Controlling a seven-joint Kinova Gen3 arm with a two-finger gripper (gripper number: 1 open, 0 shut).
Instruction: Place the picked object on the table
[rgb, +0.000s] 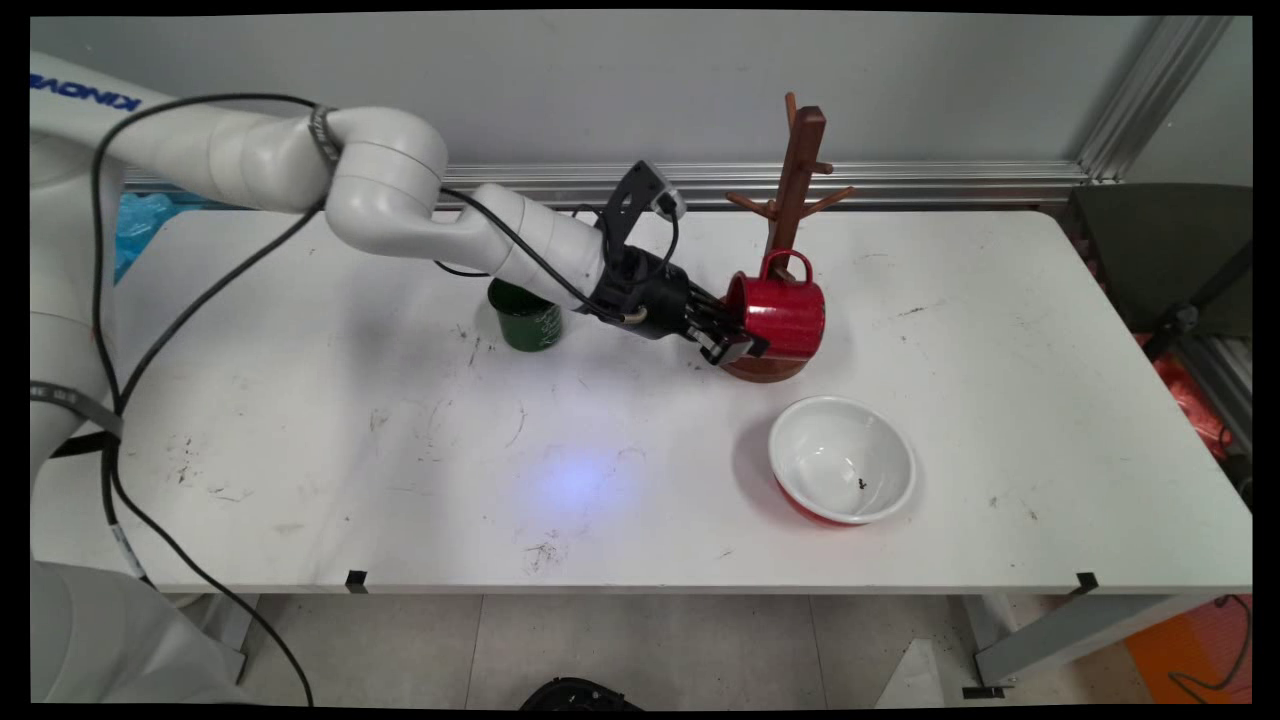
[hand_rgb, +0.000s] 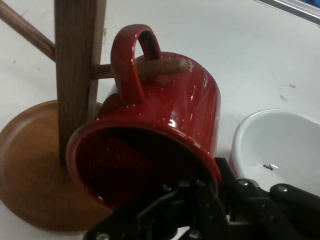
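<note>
Pincer (rgb: 733, 343) pinching the red mug's (rgb: 783, 312) rim.
The mug's handle hangs on a peg of the wooden mug tree (rgb: 793, 190); in front sits a white bowl (rgb: 842, 459), behind a green cup (rgb: 527, 320).

The arm reaches low from the table's left toward its far middle, and the gripper (rgb: 735, 335) has its 2 fingers clamped.
</note>
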